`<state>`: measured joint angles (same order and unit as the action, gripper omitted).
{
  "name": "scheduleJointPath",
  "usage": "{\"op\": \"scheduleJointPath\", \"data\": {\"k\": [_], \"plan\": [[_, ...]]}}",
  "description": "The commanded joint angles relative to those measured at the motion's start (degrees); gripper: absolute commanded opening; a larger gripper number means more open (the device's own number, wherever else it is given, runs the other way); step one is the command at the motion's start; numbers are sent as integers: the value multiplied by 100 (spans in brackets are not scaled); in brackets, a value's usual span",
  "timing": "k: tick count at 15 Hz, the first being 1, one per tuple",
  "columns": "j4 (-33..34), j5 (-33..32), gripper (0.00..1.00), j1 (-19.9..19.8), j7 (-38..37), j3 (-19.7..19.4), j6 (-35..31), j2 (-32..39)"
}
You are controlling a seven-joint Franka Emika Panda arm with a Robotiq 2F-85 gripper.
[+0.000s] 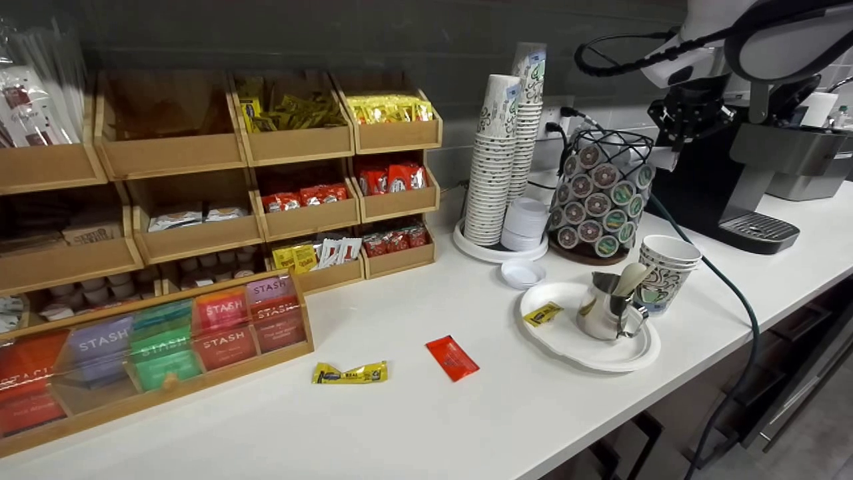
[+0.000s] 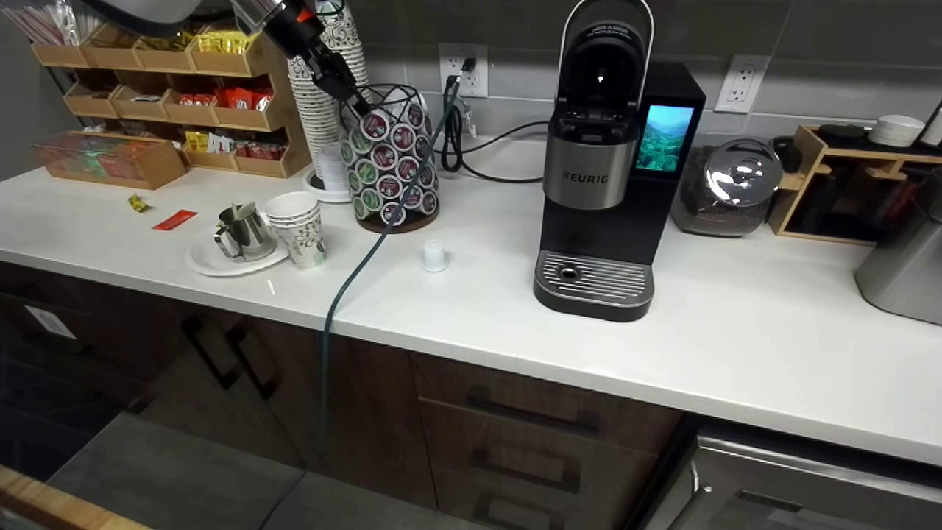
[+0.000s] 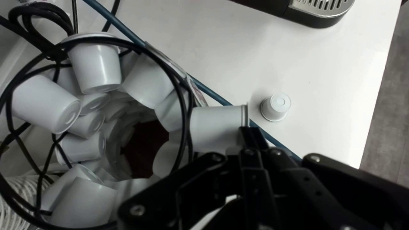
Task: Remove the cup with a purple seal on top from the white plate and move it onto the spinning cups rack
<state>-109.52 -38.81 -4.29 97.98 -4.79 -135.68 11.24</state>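
While the hand (image 3: 251, 132) is clamped on its lip, cup (image 3: 217, 127) sideways just below, at the top of the rack (image 1: 583, 256).

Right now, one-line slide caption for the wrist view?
Gripper pinching a white pod by its rim at the wire rack; another pod stands upside down on the counter.
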Motion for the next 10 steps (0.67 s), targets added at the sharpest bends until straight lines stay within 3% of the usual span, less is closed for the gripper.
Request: {"op": "scheduleJointPath", "data": {"k": [1,10], "plan": [[150,-141,0,20,-138,14,63,174],[370,-112,0,94,-116,97,-6,330]]}}
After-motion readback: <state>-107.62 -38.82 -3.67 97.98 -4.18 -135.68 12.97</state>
